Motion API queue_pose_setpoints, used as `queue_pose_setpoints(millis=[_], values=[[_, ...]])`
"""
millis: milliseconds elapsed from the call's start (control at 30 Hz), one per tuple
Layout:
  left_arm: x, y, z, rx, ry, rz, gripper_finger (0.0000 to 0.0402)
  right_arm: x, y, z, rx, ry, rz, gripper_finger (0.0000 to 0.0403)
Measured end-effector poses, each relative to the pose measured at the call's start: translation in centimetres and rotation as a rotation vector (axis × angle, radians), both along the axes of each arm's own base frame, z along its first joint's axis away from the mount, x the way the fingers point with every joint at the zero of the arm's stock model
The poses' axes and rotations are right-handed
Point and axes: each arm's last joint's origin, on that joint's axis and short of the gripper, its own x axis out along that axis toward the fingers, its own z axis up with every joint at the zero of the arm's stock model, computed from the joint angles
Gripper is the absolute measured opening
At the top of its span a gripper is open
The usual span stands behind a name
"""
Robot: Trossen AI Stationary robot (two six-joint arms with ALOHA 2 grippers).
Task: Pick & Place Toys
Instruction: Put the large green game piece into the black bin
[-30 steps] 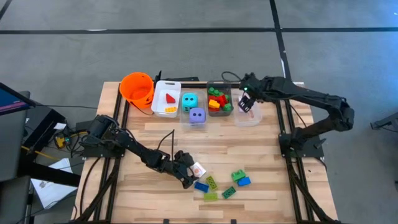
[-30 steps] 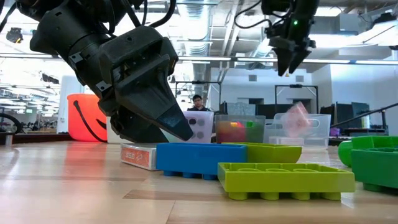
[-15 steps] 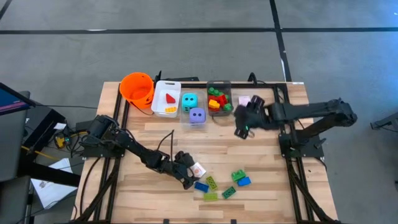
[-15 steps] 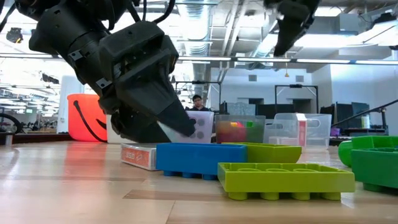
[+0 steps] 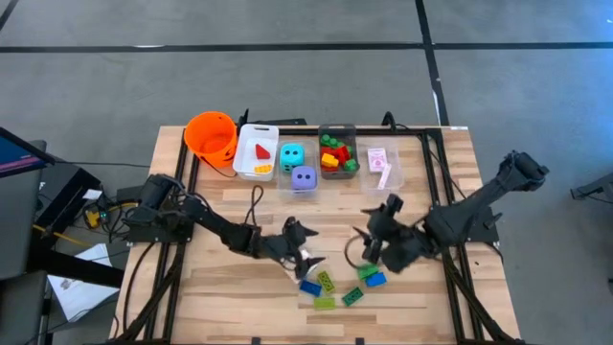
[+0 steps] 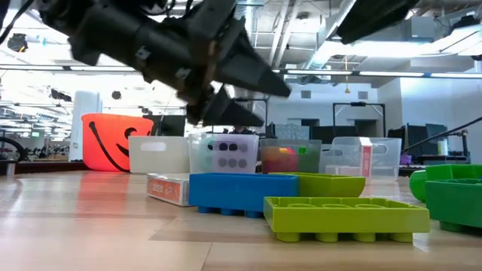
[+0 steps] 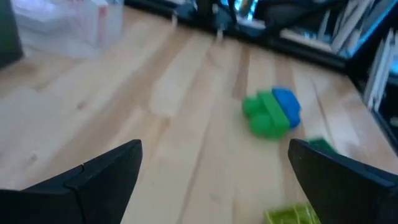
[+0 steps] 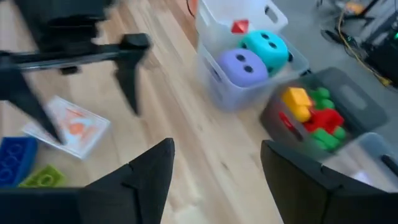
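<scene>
A red-backed card pack (image 8: 67, 129) lies flat on the wooden table; the low view shows it too (image 6: 169, 188). My left gripper (image 5: 306, 245) hangs open just above it, the near finger over it and clear of it. Blue (image 5: 309, 287), lime (image 5: 324, 303) and green (image 5: 352, 296) bricks lie toward the near edge. A green and a blue brick (image 7: 272, 112) lie together to their right. My right gripper (image 5: 367, 251) hovers open and empty beside that pair. The purple die (image 8: 239, 64) and teal die (image 8: 266, 46) sit in a clear bin.
Along the far edge stand an orange bucket (image 5: 212, 134), a white bin (image 5: 257, 151) with a red wedge, the dice bin (image 5: 297, 165), a grey bin (image 5: 337, 153) of bricks and a clear bin (image 5: 381, 165) holding cards. Bare wood lies between bins and bricks.
My right gripper has swung from over the far clear bin toward the near edge to hover beside the green and blue bricks. The card that was falling into that bin now rests there. My left gripper has risen off the card pack and tipped its fingers up toward level.
</scene>
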Motion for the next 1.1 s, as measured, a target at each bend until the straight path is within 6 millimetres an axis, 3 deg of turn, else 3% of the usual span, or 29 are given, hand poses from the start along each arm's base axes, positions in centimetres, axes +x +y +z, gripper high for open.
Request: queue_pose_setpoints(millis=[200, 400, 600, 667, 767, 867, 1100], values=[[0.7, 1.4, 0.7, 0.009, -0.074, 0.035, 0.0397, -1.1, 3.0, -4.1, -0.022, -0.189, 0.03, 0.0237], [1.5, 3.5, 2.0, 0.007, -0.199, 0.089, 0.0397, -1.8, 4.4, -7.6, -0.052, -0.194, 0.068, 0.0237], [1.8, 4.6, 2.3, -0.002, -0.235, 0.111, 0.0397, -1.4, 5.1, -9.1, -0.142, -0.026, 0.235, 0.0237], [1.9, 4.9, 2.4, 0.013, -0.232, 0.1, 0.0397, -1.3, 5.6, -9.4, -0.085, 0.069, 0.39, 0.0237], [2.1, 5.7, 2.4, 0.045, -0.227, 0.072, 0.0397, -1.0, 5.6, -9.3, 0.071, 0.118, 0.483, 0.0232], [2.3, 6.6, 2.4, 0.033, -0.227, 0.044, 0.0397, -0.8, 5.3, -9.0, 0.228, 0.138, 0.502, 0.0226], [2.4, 7.2, 2.4, 0.013, -0.228, -0.001, 0.0397, -1.6, 4.8, -10.5, 0.33, 0.281, 0.387, 0.0219]])
